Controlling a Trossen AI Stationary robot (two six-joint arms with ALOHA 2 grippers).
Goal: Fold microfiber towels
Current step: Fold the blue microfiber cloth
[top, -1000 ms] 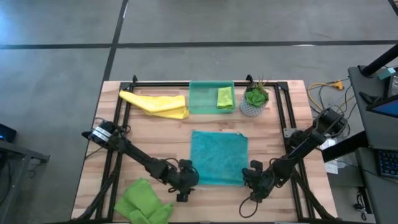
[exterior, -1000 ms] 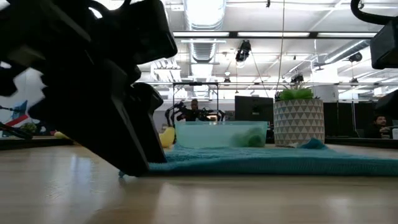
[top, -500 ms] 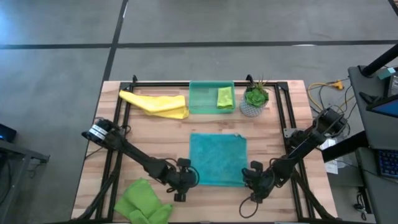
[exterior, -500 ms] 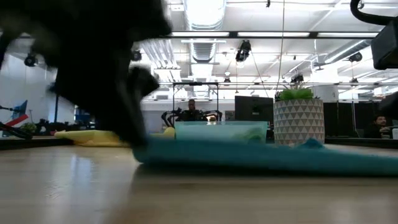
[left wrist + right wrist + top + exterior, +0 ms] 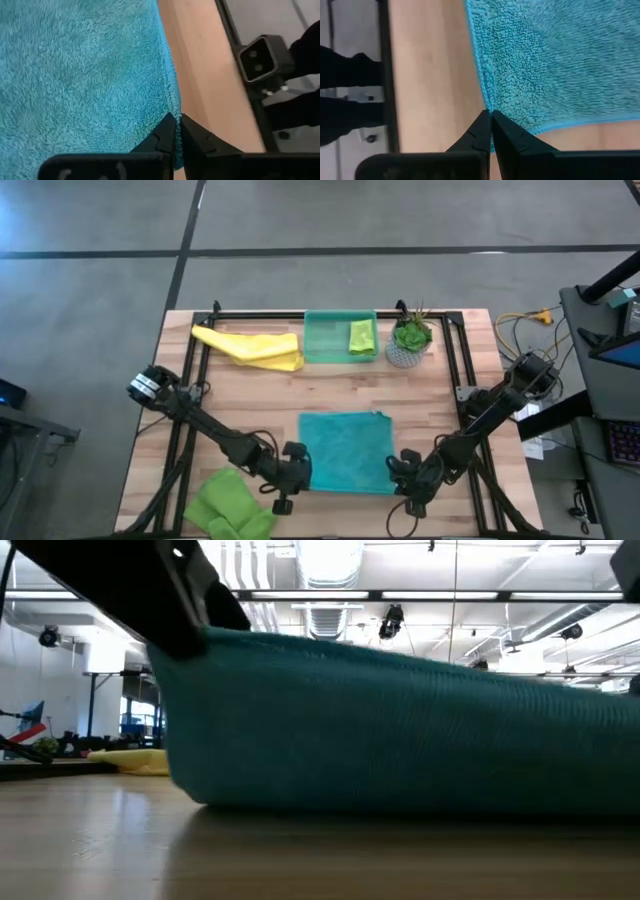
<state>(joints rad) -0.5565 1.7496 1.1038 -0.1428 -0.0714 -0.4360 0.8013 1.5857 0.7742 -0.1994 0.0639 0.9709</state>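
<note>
The teal-blue towel (image 5: 345,452) lies mid-table with its near edge raised; in the low view the teal-blue towel (image 5: 400,730) stands like a wall across the picture. My left gripper (image 5: 299,472) is shut at its near left corner and my right gripper (image 5: 399,472) is shut at its near right corner. A yellow towel (image 5: 250,345) lies crumpled at the far left. One lime green towel (image 5: 362,336) rests folded in the green tray (image 5: 325,340). Another lime green towel (image 5: 230,505) lies bunched at the near left. My left gripper pinches the towel's near edge close to the left corner between its two fingers, slanting down from the near left. That corner (image 5: 205,640) is lifted clear and the cloth hangs to the table below. My right gripper pinches the towel's near edge (image 5: 487,102) close to the right corner between its two fingers, slanting down from the near right. That corner is raised off the table; the far part of the towel (image 5: 345,425) lies flat on the wood.
A potted plant (image 5: 408,340) stands right of the tray at the far edge. A black frame (image 5: 455,360) runs along the table's sides and back. Bare wood (image 5: 345,385) lies between the teal towel and the tray.
Both grippers have risen and drawn slightly toward the table's near edge. The teal towel's near edge, flat on the table a second ago, is now lifted between them. Its far edge has slid a little toward the near side while staying on the wood.
</note>
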